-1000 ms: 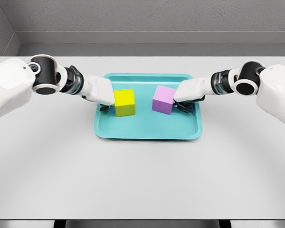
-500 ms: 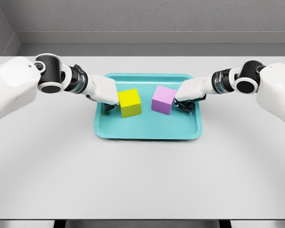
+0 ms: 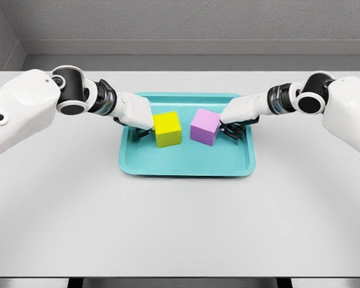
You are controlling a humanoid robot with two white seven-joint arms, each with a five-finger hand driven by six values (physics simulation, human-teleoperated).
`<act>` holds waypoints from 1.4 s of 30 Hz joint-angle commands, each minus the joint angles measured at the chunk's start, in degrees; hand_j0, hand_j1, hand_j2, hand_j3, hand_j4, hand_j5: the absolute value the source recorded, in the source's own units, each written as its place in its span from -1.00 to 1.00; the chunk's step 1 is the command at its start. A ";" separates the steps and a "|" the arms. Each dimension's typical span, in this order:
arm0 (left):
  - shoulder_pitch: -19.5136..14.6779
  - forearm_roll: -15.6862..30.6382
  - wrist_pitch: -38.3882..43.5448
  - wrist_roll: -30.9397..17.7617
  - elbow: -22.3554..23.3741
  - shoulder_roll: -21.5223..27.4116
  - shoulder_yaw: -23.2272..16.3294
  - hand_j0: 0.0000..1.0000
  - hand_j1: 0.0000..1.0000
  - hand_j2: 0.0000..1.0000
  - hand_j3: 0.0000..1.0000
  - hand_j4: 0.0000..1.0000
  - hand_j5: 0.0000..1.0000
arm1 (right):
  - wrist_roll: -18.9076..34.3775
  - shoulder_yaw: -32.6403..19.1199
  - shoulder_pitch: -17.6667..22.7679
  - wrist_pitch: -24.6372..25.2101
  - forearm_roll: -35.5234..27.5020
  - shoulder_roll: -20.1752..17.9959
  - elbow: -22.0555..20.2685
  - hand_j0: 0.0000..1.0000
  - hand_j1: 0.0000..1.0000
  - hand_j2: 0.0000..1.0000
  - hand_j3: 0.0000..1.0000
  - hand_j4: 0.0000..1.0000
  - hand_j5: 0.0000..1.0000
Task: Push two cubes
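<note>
Head view, what are the fingers doing?

— Both hands are flat. The left hand [image 3: 138, 113] leans on the yellow cube [image 3: 167, 129]. The right hand [image 3: 235, 111] leans on the purple cube [image 3: 204, 126]. I can't tell if fingers are curled.

— Why flat?

— To shove, I think. Both cubes sit mid-tray [image 3: 186, 165], close but apart. Nothing lies between them.

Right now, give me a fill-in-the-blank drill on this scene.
1. Both cubes sit in a ____ tray.
2. The left hand is against the ____ cube.
3. The right hand is against the ____ cube.
4. Between the cubes there is a ____.

Missing: teal; yellow; purple; gap
</note>
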 commanded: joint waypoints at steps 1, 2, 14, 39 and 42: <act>0.00 0.00 0.09 0.01 0.51 -0.13 0.14 -0.12 -0.12 -0.12 -0.12 -0.12 -0.12 | -1.55 -0.20 0.00 -0.17 6.41 0.72 1.18 -0.77 -0.77 -0.77 -0.77 -0.77 -0.77; 0.00 0.00 0.09 0.01 0.95 -0.48 0.14 -0.12 -0.12 -0.12 -0.12 -0.12 -0.12 | -1.55 -0.20 0.00 -0.17 6.50 0.90 1.18 -0.77 -0.77 -0.77 -0.77 -0.77 -0.77; -0.53 -0.26 0.09 0.01 3.50 -2.33 0.57 -0.12 -0.12 -0.12 -0.12 -0.12 -0.12 | -1.55 -0.20 -0.44 -0.17 7.64 2.04 1.53 -0.77 -0.77 -0.77 -0.77 -0.77 -0.77; -1.14 -0.35 0.09 0.01 7.11 -5.23 0.66 -0.12 -0.12 -0.12 -0.12 -0.12 -0.12 | -1.55 -0.20 -1.93 -0.17 7.91 4.76 1.53 -0.77 -0.77 -0.77 -0.77 -0.77 -0.77; -1.05 -0.26 0.09 0.01 7.11 -5.41 0.66 -0.12 -0.12 -0.12 -0.12 -0.12 -0.12 | -1.55 -0.11 -1.93 -0.17 7.91 4.76 1.62 -0.77 -0.77 -0.77 -0.77 -0.77 -0.77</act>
